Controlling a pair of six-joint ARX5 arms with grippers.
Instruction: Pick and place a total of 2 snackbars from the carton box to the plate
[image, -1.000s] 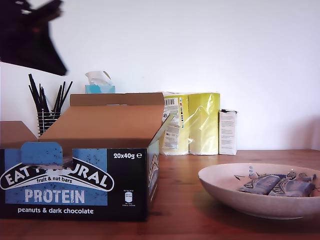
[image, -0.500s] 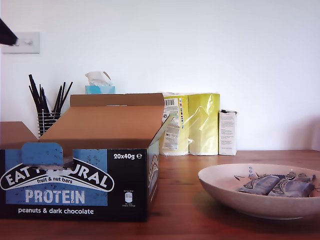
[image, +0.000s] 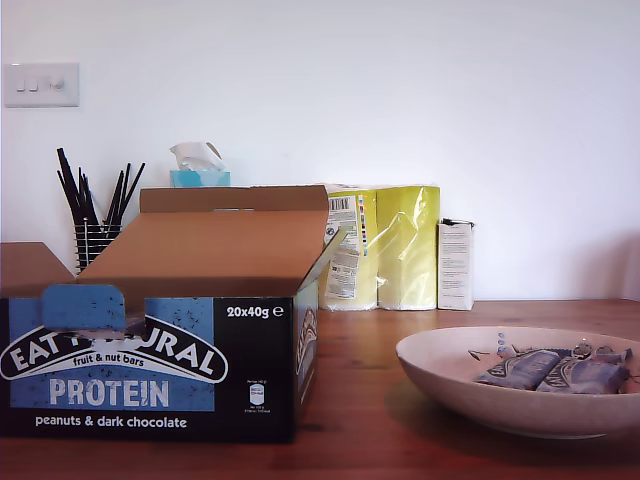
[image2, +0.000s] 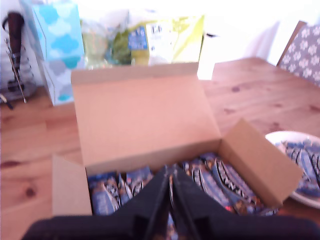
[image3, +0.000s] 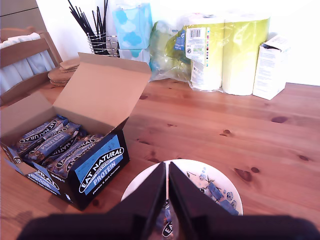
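Observation:
The carton box (image: 150, 360) stands open at the exterior view's left, its lid folded back. Several snackbars (image3: 50, 142) lie packed inside it. The plate (image: 450, 375) sits at the exterior view's right with two snackbars (image: 555, 370) lying side by side in it. My first gripper (image2: 170, 200) hovers shut over the bars (image2: 220, 180) in the carton box (image2: 145, 125), with the plate (image2: 280, 137) off to one side. My second gripper (image3: 166, 200) is shut above the plate (image3: 192, 172), next to the carton box (image3: 100, 170). Neither gripper shows in the exterior view.
Along the wall stand a yellow package (image: 400, 245), a small white carton (image: 455, 265), a blue tissue box (image: 200, 170) and a wire holder of black sticks (image: 95, 215). A wooden chair (image3: 20, 60) stands beyond the table's edge. Bare wooden tabletop (image: 360, 400) lies between box and plate.
A dark arm at the exterior view's upper left has risen out of the picture, uncovering a wall switch. The box, the plate and the two bars have not moved.

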